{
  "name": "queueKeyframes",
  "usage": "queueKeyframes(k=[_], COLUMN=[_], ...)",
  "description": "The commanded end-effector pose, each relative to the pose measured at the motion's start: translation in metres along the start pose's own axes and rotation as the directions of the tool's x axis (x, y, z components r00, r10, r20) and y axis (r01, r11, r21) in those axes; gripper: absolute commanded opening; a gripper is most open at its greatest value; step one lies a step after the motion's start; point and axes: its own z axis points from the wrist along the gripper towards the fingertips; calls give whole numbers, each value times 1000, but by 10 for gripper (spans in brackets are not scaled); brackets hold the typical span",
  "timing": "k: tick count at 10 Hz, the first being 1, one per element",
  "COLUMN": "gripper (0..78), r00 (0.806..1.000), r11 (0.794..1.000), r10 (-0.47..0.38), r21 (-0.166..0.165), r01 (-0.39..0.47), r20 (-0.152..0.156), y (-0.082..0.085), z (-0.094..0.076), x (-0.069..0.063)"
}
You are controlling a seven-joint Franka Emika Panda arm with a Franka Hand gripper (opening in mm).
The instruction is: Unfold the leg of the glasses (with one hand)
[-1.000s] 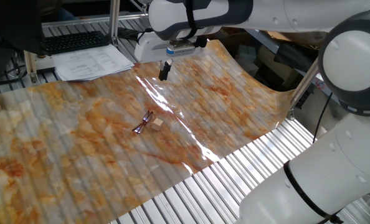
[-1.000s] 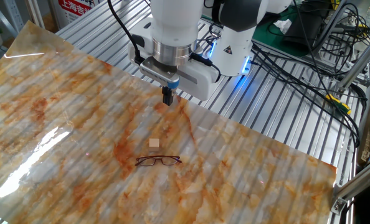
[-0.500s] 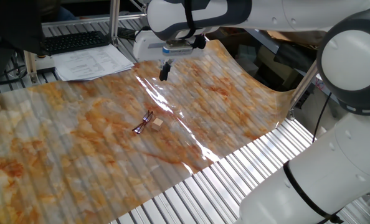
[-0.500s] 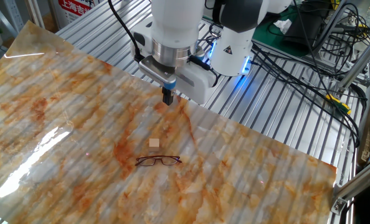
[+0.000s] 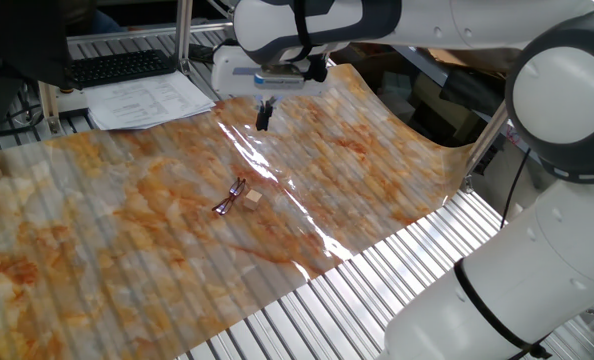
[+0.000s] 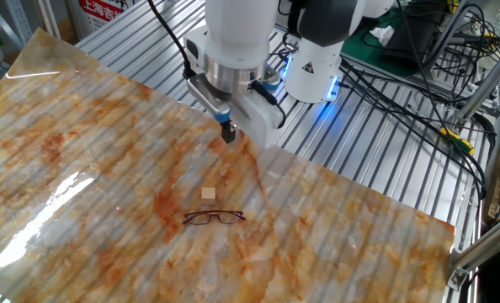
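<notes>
Since a second ago the wrist has turned about its vertical axis, swinging the white hand body round, while the robot's two-finger gripper (image 6: 227,133) hangs at much the same spot above the far part of the marbled orange-and-grey glossy sheet (image 6: 82,210). Its dark fingers look pressed together, with nothing between them.

The small thin dark wire-framed glasses with a reddish tint (image 6: 214,217) lie flat on the sheet, well apart from the gripper and nearer the sheet's middle, just beside a small tan wooden cube (image 6: 208,194) but not touching it. The thin dark wire leg cannot be told apart from the frame in either view.

The step in hand appears to be orienting for the approach. Next, the gripper likely needs to travel over to the glasses (image 5: 230,196), descend, and catch the folded leg alone without dragging the light frame or bumping the cube (image 5: 252,198).
</notes>
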Motion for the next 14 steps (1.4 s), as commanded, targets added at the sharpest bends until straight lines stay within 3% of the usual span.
queueKeyframes(k=[1,8,14], gripper=[0,0,0], r00=[994,976,962], r11=[994,976,962], r10=[109,216,271], r21=[-27,-32,-39], r01=[-109,-215,-270], r20=[14,10,14], y=[17,25,25], z=[17,40,46], x=[8,9,8])
